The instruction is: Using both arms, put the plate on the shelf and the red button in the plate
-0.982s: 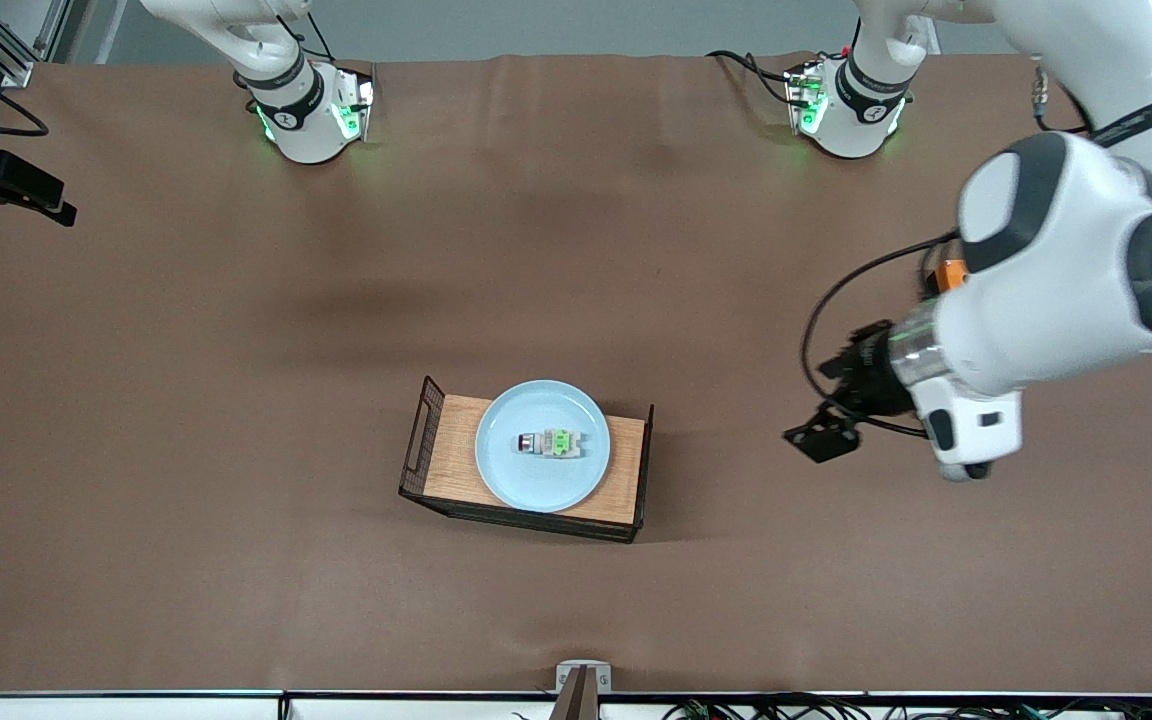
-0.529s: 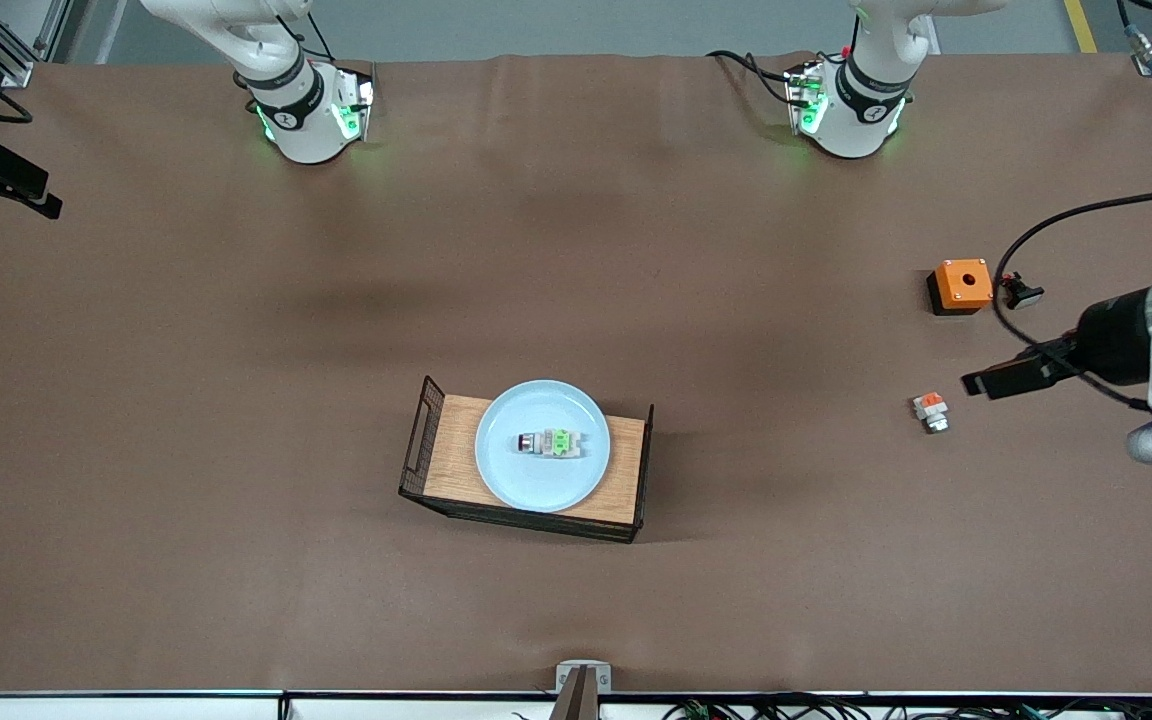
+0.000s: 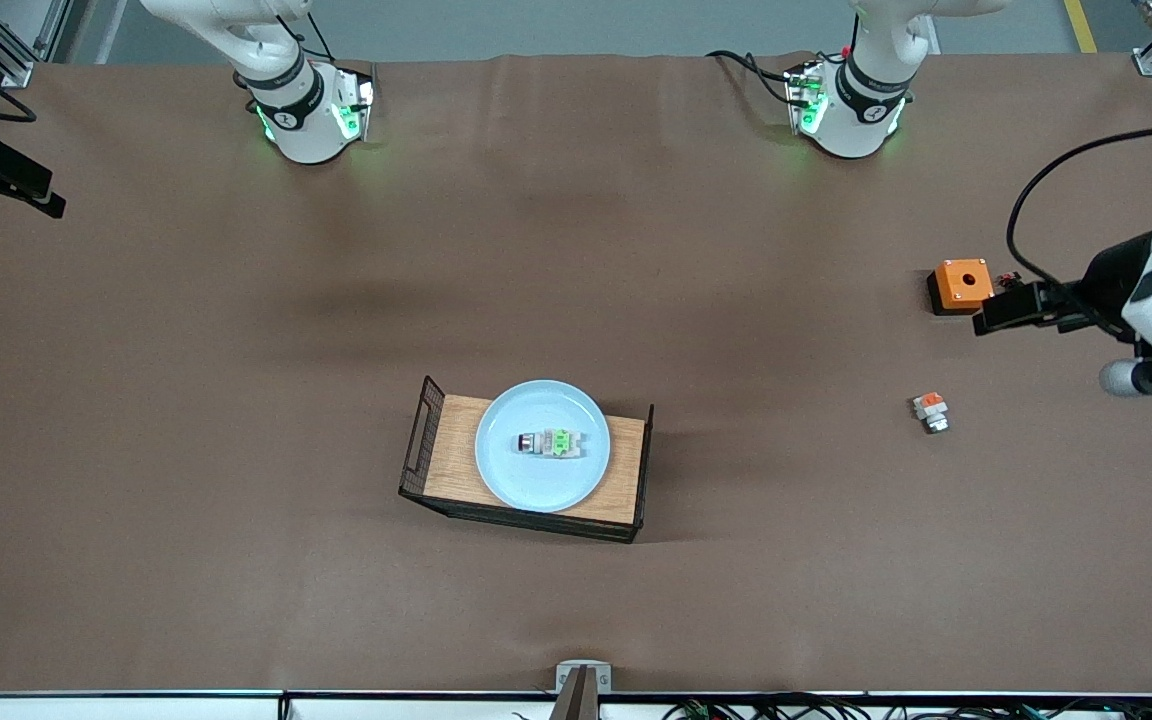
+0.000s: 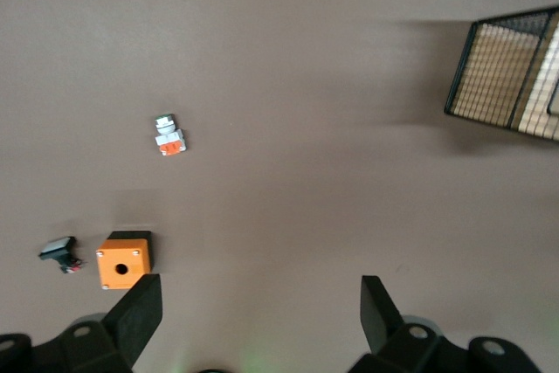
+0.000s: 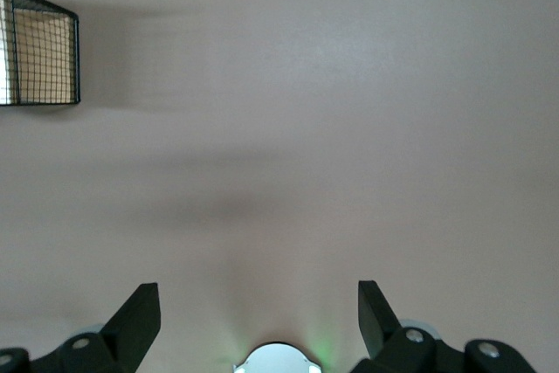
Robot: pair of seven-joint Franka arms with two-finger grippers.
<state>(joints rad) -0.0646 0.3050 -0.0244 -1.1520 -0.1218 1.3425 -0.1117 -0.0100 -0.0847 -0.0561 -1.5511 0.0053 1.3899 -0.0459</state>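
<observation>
The button point(image 3: 549, 442) lies in the plate point(image 3: 506, 470) on the tray point(image 3: 456, 455), at table centre. Left gripper point(image 4: 253, 325) hangs wide open and empty over the table's three o'clock edge; right gripper point(image 5: 258, 321) likewise, near nine. Judged placed; retreat high, clear.

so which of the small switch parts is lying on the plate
The red button, the one with the green middle block. It lies on the plate; the white part with the orange block sits on bare table toward the left arm's end.
</observation>
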